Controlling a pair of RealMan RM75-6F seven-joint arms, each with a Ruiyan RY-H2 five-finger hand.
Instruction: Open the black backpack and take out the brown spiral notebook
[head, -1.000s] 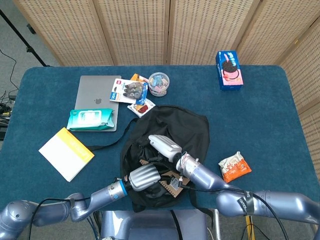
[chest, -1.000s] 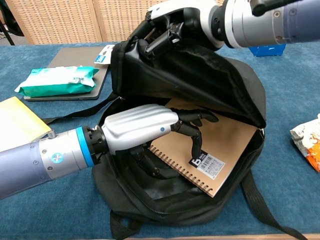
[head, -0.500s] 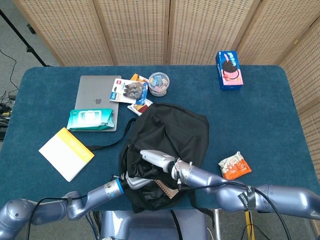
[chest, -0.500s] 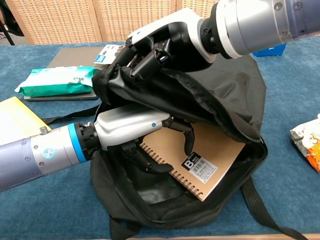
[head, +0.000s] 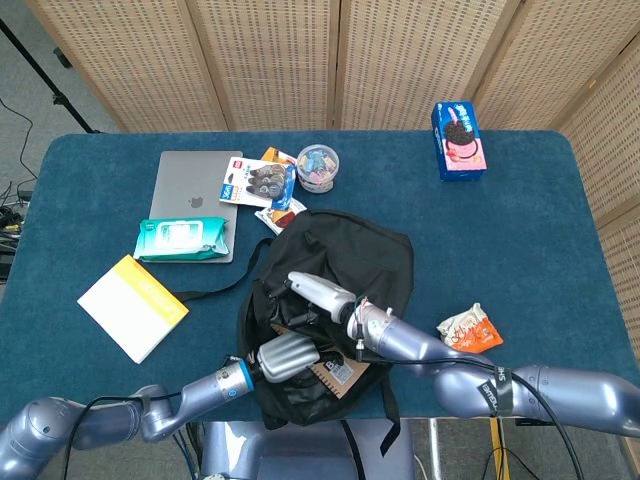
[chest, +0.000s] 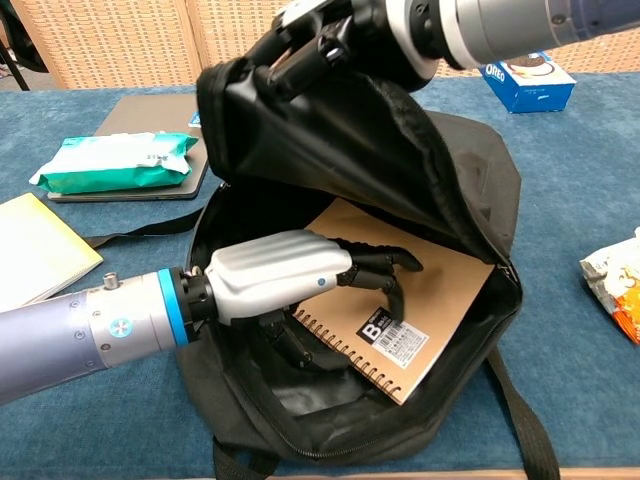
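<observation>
One black backpack lies open near the front edge of the blue table, its top flap held up and back by the right hand, whose fingers are closed on the fabric. Inside the main compartment the brown spiral notebook lies tilted against the back wall, its wire binding along the lower left edge and a white barcode label with a bold "B" at its lower corner. The left hand is reaching inside the bag, its dark fingers resting on top of the notebook's cover, the thumb below near the binding; whether it truly grips the notebook cannot be told.

Compared with half a second ago, the flap is lifted higher and further back, so the opening is wider and more of the cover shows, and the left hand's fingers lie flatter across it.

Beside the bag sit a green wipes pack on a grey laptop and a yellow pad.
</observation>
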